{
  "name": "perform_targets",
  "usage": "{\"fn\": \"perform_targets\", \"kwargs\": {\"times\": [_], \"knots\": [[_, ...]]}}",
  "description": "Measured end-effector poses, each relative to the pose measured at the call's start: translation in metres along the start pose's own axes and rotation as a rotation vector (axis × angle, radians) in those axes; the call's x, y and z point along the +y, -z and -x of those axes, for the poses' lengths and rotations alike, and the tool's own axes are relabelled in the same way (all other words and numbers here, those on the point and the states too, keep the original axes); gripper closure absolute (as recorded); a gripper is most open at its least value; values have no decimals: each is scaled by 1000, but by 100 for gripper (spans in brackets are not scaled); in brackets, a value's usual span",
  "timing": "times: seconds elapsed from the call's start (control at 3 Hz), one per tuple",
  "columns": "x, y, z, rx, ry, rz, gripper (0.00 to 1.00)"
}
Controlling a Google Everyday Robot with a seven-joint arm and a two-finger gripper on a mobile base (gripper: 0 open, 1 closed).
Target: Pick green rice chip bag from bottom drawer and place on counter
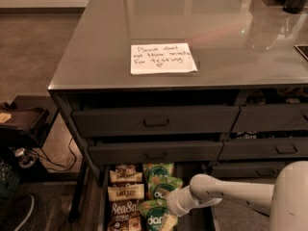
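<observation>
Gripper [169, 219] is low in the bottom drawer [191, 173], at its pulled-out end. The nearest green rice chip bag [153, 219] lies beside it toward the drawer's centreline, long axis along the drawer. Grip state: cannot tell.

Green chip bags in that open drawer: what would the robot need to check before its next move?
1. The bottom drawer is open: ok.
2. The gripper is down at the front green rice chip bag: ok.
3. That bag is actually held: cannot tell.
4. The brown SeaSalt bags lie left of the gripper, out of its way: ok.
5. The counter has bare space beside the paper note: ok.
</observation>
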State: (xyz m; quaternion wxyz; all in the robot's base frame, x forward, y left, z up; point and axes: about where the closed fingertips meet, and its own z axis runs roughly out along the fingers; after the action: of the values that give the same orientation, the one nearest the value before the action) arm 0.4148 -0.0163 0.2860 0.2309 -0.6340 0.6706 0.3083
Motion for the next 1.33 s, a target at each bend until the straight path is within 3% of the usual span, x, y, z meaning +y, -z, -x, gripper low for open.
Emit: {"fn": "perform_targets", "kwargs": {"times": [0.67,1.33], "knots": [[-15,-24,-19,-6,-29,19,0],[-27,-49,-54,15,-64,45,0]]}}
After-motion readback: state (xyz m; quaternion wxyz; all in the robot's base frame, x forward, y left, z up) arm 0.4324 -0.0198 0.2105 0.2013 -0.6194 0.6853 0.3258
